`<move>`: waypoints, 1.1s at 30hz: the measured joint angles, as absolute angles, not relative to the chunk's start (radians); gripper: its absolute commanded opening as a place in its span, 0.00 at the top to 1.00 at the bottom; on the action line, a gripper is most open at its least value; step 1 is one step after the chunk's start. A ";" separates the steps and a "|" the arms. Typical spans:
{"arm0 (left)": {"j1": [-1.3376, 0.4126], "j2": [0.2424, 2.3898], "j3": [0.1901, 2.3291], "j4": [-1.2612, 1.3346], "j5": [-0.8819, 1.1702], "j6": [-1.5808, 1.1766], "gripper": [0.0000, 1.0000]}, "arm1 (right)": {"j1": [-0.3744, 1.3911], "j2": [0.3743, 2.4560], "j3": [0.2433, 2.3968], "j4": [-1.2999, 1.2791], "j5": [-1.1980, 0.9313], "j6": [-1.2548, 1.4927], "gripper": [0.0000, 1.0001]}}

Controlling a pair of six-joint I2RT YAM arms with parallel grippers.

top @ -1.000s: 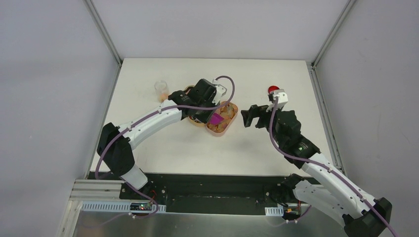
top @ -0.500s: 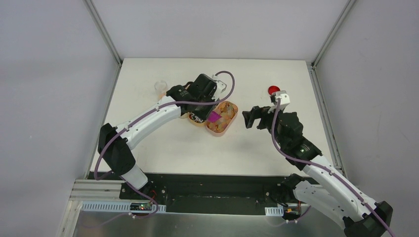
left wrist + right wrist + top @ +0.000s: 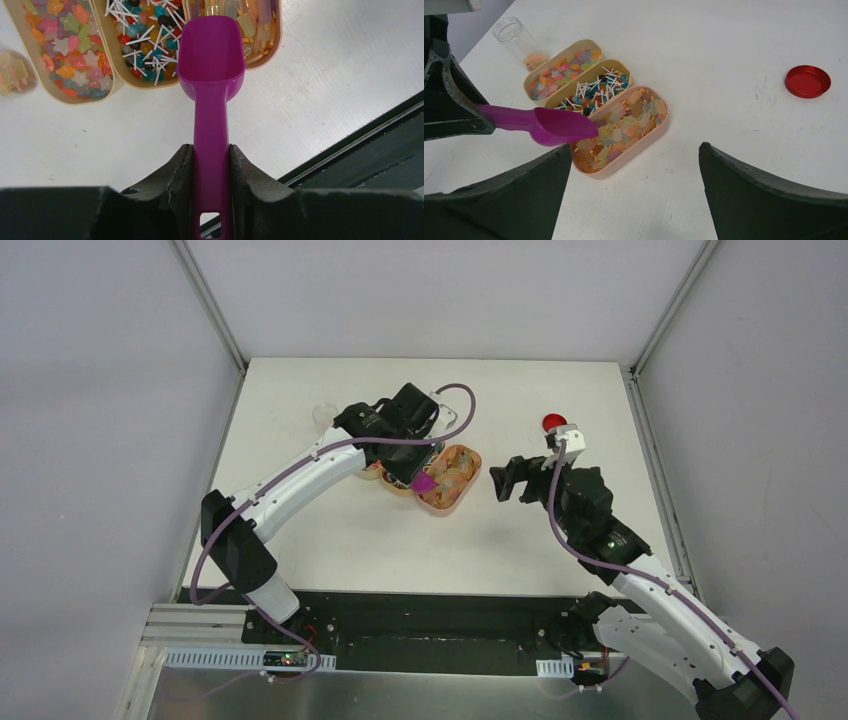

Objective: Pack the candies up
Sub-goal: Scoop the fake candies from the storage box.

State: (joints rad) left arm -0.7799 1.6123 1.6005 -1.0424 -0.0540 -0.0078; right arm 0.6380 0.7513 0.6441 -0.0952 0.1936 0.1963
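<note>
Three oblong trays lie side by side. One holds bright star-shaped candies (image 3: 65, 50), the middle one holds small balls on white sticks (image 3: 145, 40), and the right one holds translucent orange-yellow gummies (image 3: 255, 25). My left gripper (image 3: 211, 150) is shut on the handle of the magenta scoop (image 3: 211, 55). The scoop's bowl is empty and hovers over the near ends of the middle and gummy trays (image 3: 624, 125). My right gripper (image 3: 634, 200) stands open to the right of the trays, with nothing between its fingers. Seen from above, it (image 3: 505, 478) faces the pink tray (image 3: 468, 485).
A clear jar (image 3: 519, 40) with a few candies at its bottom stands beyond the star tray, partly hidden by the left arm in the top view. A flat red lid (image 3: 807, 81) lies on the white table at the back right (image 3: 553, 422).
The left wrist has swung a little to the left, drawing the scoop back toward the trays' near ends. The right arm has barely moved.
</note>
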 measured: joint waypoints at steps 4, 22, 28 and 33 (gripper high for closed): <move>-0.785 1.640 1.620 -1.058 -0.050 0.006 1.00 | 0.638 0.752 0.644 -0.095 0.193 0.195 0.00; -0.793 1.781 1.702 -1.064 -0.047 0.037 1.00 | 0.631 0.766 0.643 -0.095 0.175 0.193 0.00; -0.793 1.781 1.691 -1.032 -0.048 0.038 1.00 | 0.626 0.766 0.639 -0.095 0.173 0.193 0.00; -0.793 1.781 1.640 -0.982 -0.049 0.037 1.00 | 0.625 0.765 0.639 -0.095 0.171 0.193 0.00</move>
State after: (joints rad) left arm -0.7933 1.7809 1.6398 -0.9821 -0.0486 0.0372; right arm 0.6247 0.7654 0.6392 -0.0952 0.1711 0.1932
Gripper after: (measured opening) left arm 0.276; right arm 0.996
